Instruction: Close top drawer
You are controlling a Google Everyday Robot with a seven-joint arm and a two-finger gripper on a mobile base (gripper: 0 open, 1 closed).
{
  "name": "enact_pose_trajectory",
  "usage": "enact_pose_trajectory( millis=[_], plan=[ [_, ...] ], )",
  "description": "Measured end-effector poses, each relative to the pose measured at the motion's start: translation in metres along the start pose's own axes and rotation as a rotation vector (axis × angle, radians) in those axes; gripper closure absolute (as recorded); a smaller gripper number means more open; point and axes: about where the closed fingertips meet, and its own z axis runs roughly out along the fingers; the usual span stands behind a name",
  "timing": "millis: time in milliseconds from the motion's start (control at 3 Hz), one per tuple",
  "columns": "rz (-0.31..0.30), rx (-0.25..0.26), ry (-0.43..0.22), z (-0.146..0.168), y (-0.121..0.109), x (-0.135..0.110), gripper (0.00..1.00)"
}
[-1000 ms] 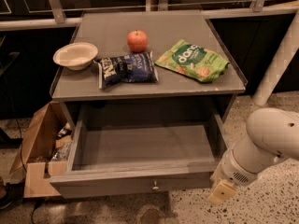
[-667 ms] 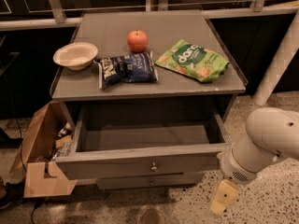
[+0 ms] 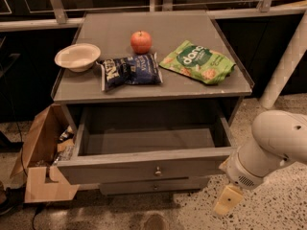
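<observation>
The top drawer of the grey cabinet stands pulled out and looks empty inside. Its flat front panel carries one small round knob. My gripper hangs at the lower right, just beyond the right end of the drawer's front panel and slightly below it, near the floor. The white arm behind it reaches in from the right edge of the view. I cannot tell whether the gripper touches the panel.
The cabinet top holds a white bowl, an apple, a dark chip bag and a green snack bag. A lower drawer front shows beneath. A cardboard box stands at the left. A white post stands at the right.
The top drawer has slid partway back into the cabinet, and a lower drawer front now shows beneath it. The gripper has stayed at the panel's right end, shifting only slightly.
</observation>
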Motion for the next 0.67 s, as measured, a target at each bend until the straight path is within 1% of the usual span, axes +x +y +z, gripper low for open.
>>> enact_pose_trajectory(
  millis=[667],
  plan=[
    [-0.004,0.002,-0.001,0.0002,-0.0009,-0.0017,0.65]
  ],
)
